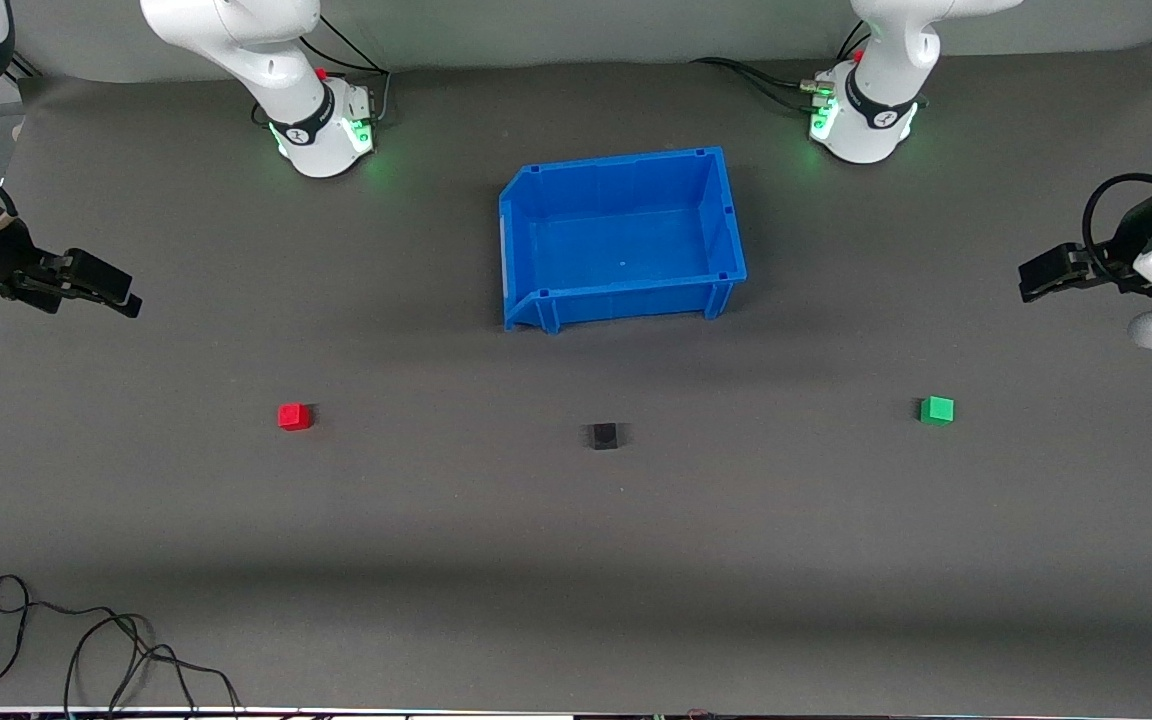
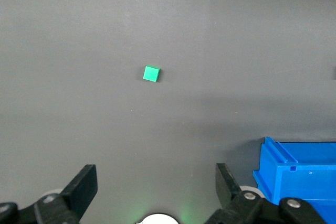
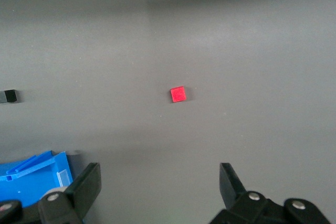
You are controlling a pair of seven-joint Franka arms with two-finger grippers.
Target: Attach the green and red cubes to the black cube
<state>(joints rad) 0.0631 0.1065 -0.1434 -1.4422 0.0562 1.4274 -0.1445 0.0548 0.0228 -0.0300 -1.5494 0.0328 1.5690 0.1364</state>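
Observation:
The black cube (image 1: 604, 436) sits on the grey table, nearer to the front camera than the blue bin. The red cube (image 1: 294, 416) lies toward the right arm's end, the green cube (image 1: 936, 410) toward the left arm's end. All three lie apart in a rough row. My left gripper (image 1: 1036, 280) hangs open and empty, high over the table's edge; its wrist view shows the green cube (image 2: 151, 74) far off from the gripper (image 2: 156, 184). My right gripper (image 1: 121, 295) is open and empty too, up over its end; its wrist view shows its own jaws (image 3: 160, 182), the red cube (image 3: 178, 94) and the black cube (image 3: 8, 96).
An empty blue bin (image 1: 726, 215) stands mid-table between the arm bases; it also shows in the left wrist view (image 2: 294, 171) and the right wrist view (image 3: 31, 177). Loose black cables (image 1: 86, 650) lie at the near edge toward the right arm's end.

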